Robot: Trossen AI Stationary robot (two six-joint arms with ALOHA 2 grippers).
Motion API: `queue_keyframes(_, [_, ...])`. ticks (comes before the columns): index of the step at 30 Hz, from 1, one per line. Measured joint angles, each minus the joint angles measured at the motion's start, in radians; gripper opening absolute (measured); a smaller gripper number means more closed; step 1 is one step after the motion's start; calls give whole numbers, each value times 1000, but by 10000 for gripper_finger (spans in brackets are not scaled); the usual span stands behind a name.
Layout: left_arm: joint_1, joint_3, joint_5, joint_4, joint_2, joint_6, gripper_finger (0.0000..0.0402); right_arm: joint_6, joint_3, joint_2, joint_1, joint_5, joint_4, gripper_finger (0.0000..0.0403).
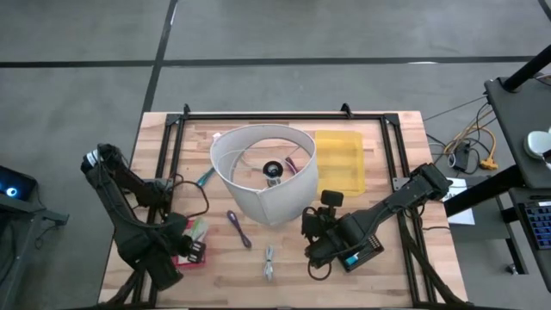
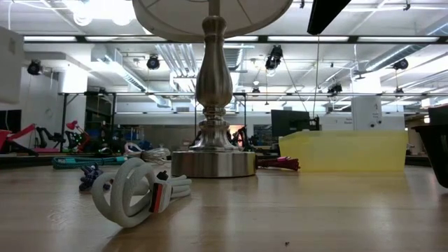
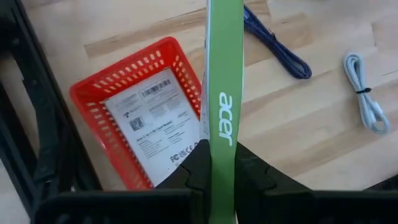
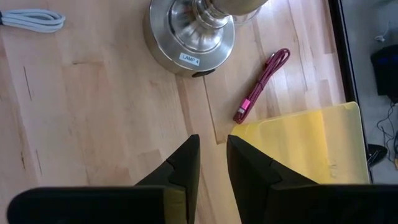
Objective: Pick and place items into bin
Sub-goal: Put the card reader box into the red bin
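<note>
Fingers of the left gripper (image 3: 222,171) pinch a flat green strip (image 3: 224,81) printed with "acer", which stands up between them. Just beside it, at about nine o'clock in the left wrist view, sits a small red mesh basket (image 3: 93,93) with a white printed label lying inside. In the high view this gripper (image 1: 191,250) sits near the table's seven o'clock corner.

The right gripper (image 4: 212,163) hangs over bare wood with its fingers drawn to a narrow gap and nothing between them; in the high view it (image 1: 312,226) is around five o'clock of the lamp.

The lamp (image 1: 263,172), with its white shade and silvery base (image 4: 191,34), stands at the table's middle. The yellow bin (image 1: 341,162) lies just beside the lamp at three o'clock, near the far edge. A pink cable (image 4: 261,84) lies between the lamp base and the bin. A purple cable (image 1: 238,228) lies at about seven o'clock of the lamp, a coiled white cable (image 1: 269,263) at six o'clock near the front edge, and a teal piece (image 1: 205,177) at nine o'clock. The wooden table (image 1: 405,258) carries a dark frame.
</note>
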State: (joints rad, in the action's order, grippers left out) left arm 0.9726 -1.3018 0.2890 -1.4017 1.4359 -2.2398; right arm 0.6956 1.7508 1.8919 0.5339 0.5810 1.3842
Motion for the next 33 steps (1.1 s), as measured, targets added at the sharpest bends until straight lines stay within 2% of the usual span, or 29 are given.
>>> queue_keyframes(4, [2,-1,1,14,36,-2,20,1,0,0,0,0,0,68])
queue_keyframes(13, [3,-3,-67,8,79,-2,19,0,0,0,0,0,0,68])
queue_keyframes(20, [12,-5,-123,-86,54,6,19,0,0,0,0,0,0,68])
queue_keyframes(23, [42,-5,-117,-127,54,33,19,0,0,0,0,3,0,68])
queue_keyframes(27, [73,-3,-50,-135,54,141,19,0,0,0,0,24,0,68])
queue_keyframes(33, [82,2,-46,-155,58,339,19,0,0,0,0,25,0,68])
